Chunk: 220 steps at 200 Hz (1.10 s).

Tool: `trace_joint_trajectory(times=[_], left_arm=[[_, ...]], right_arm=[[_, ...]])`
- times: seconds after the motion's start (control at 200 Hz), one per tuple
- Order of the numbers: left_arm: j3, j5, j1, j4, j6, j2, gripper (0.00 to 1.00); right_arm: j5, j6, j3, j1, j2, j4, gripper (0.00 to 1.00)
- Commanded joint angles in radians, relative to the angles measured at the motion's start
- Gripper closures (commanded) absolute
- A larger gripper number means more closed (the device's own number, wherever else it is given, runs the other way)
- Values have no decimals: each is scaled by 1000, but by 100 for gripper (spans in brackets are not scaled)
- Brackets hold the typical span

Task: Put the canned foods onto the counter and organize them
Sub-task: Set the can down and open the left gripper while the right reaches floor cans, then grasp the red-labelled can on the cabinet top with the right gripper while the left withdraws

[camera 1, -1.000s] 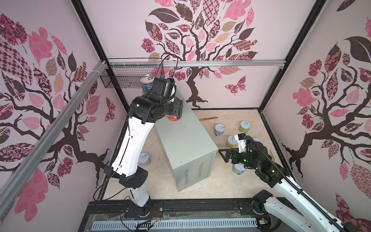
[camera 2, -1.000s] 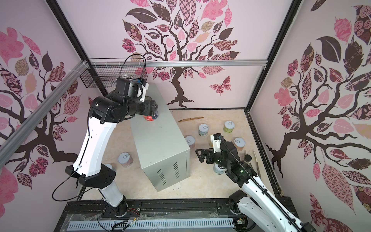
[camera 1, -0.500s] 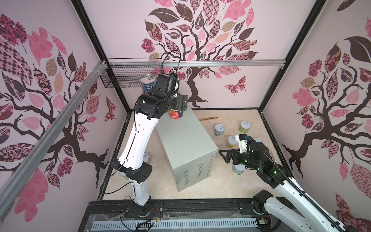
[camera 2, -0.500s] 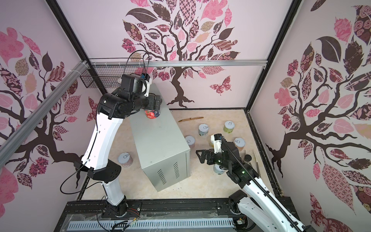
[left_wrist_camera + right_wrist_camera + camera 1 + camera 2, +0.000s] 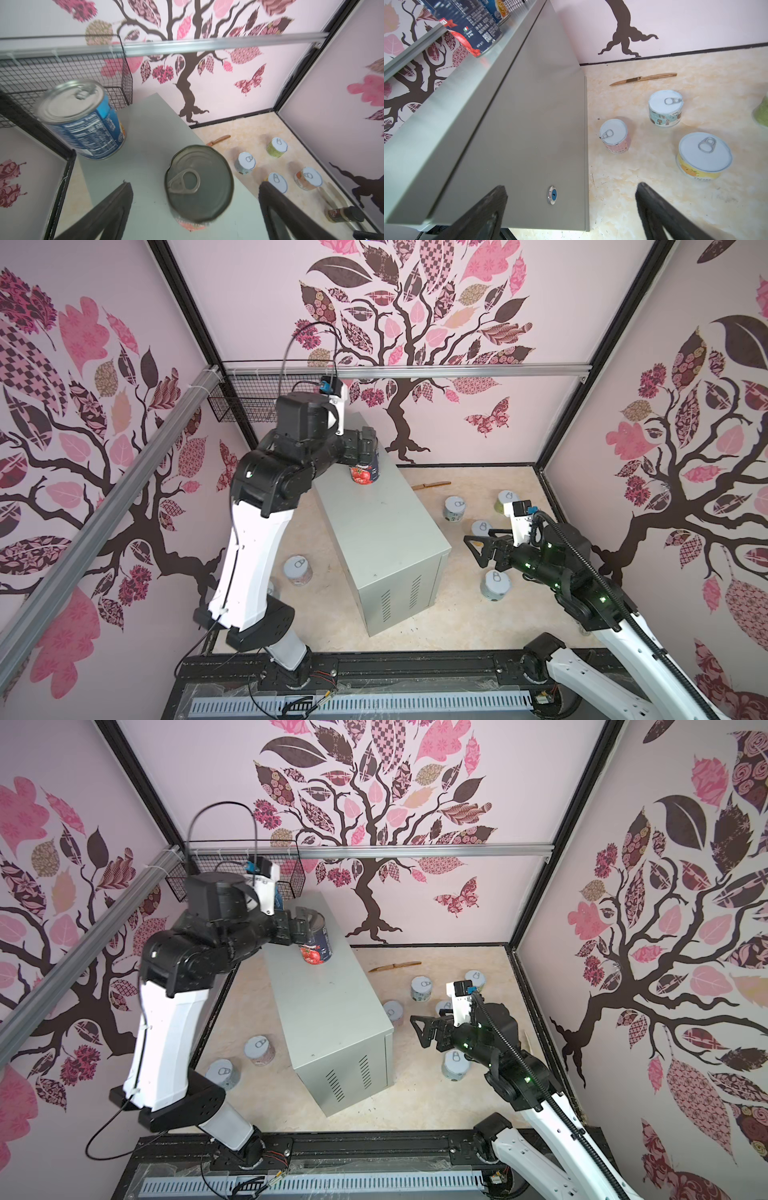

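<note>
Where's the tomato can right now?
In both top views the tomato can stands on the far end of the counter, just beyond the open left gripper; the blue can is beside it, toward the wire basket.

Upper link of left arm is raised steeply, elbow bent, forearm levelled toward the far side. The left hand (image 5: 366,448) is held with jaws spread wide; fingers (image 5: 116,209) are seen well apart. The right arm is extended low and forward, and the right hand (image 5: 477,552) is pointed left, jaws fully spread, nothing gripped.
</note>
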Motion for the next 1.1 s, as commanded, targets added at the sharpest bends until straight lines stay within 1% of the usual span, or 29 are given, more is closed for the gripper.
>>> trace_joint_trajectory(times=[0.0,0.08,0.15,0.21,0.24,0.28,0.38,0.425,0.545,0.805,0.92,0.995,1.095], left_arm=[[-100,22,3,59,0,-108,2],[-234,26,3,106,-27,-211,2],[-355,-16,4,127,-58,-299,2],[-466,-48,8,153,-79,-375,2],[-512,-60,11,164,-93,-413,2],[-612,-66,15,174,-108,-460,2],[-796,-80,24,196,-148,-568,2],[-876,-99,28,208,-166,-616,2],[-1070,-161,44,237,-200,-738,2],[-1380,-221,81,260,-310,-969,2],[-1475,-210,83,271,-372,-1041,2],[-1538,-165,83,285,-414,-1077,2],[-1634,-115,83,315,-457,-1120,2]], right_arm=[[-6,-64,102,4,40,-59,0],[-32,-84,178,5,87,-76,0],[-40,-95,240,10,130,-86,0],[-23,-105,292,31,169,-96,0],[2,-112,318,53,191,-103,0],[51,-127,356,99,223,-112,0],[217,-168,441,255,311,-122,0],[246,-172,476,293,355,-120,0],[213,-152,528,301,444,-76,0],[242,-173,697,340,658,-27,1],[257,-182,785,354,756,-27,4],[265,-183,835,358,810,-22,7],[278,-178,889,364,870,-3,8]])
